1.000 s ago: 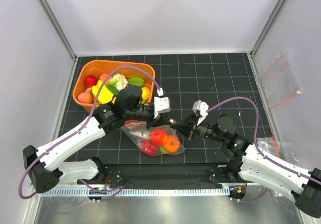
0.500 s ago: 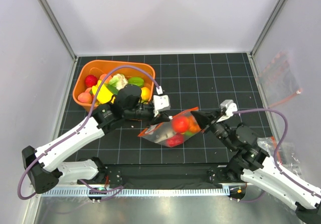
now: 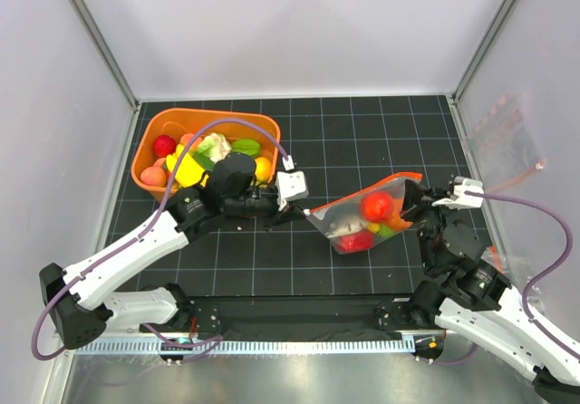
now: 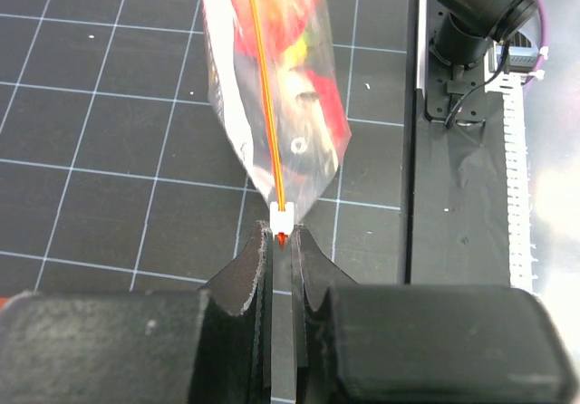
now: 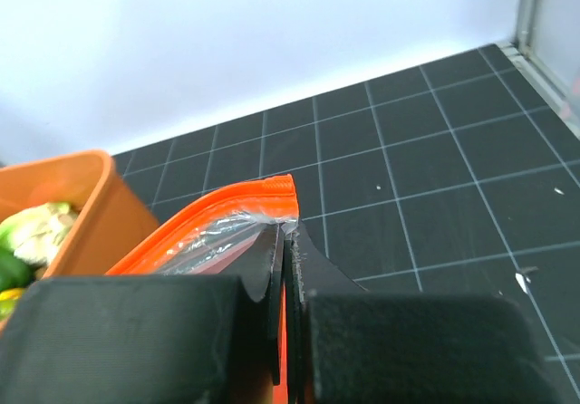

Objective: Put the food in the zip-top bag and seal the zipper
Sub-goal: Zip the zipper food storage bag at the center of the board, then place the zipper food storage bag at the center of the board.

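A robotics lab test cell: white walls (image 3: pixel 299 33) on aluminium posts (image 3: pixel 95 37) stand beyond the left gripper (image 3: pixel 306 210) and right gripper (image 3: pixel 414 205); a black gridded tabletop (image 3: pixel 362 123) lies beneath them.

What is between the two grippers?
The bag of food, stretched between left gripper and right gripper, each pinching one end of its zipper. The top view shows it.

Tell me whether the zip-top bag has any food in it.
Filled: red and green food pieces show through the clear zip-top bag.
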Robot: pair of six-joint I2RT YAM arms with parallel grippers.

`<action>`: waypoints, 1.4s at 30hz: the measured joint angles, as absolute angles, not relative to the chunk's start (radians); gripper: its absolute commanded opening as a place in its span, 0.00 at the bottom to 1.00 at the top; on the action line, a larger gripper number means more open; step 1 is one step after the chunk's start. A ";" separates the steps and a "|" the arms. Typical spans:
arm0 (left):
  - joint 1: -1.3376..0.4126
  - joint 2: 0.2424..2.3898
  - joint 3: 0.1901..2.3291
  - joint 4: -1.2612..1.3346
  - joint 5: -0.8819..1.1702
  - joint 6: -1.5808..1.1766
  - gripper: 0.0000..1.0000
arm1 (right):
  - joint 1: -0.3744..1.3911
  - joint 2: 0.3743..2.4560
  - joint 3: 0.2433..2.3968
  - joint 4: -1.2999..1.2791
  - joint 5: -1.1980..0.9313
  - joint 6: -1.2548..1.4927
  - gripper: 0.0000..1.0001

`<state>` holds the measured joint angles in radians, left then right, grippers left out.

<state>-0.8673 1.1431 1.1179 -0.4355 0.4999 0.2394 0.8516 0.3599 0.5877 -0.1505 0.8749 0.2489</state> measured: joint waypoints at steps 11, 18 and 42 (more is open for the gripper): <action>-0.868 1.148 1.165 -0.440 0.441 0.207 0.00 | 0.860 0.403 0.602 -0.172 0.988 0.275 0.01; -0.868 1.170 1.203 -0.504 0.384 0.118 0.00 | 0.856 0.478 0.634 -0.149 0.970 0.259 0.01; -0.859 0.917 0.968 -0.528 -0.089 -0.409 0.01 | 0.704 1.272 0.958 0.091 0.525 0.250 0.01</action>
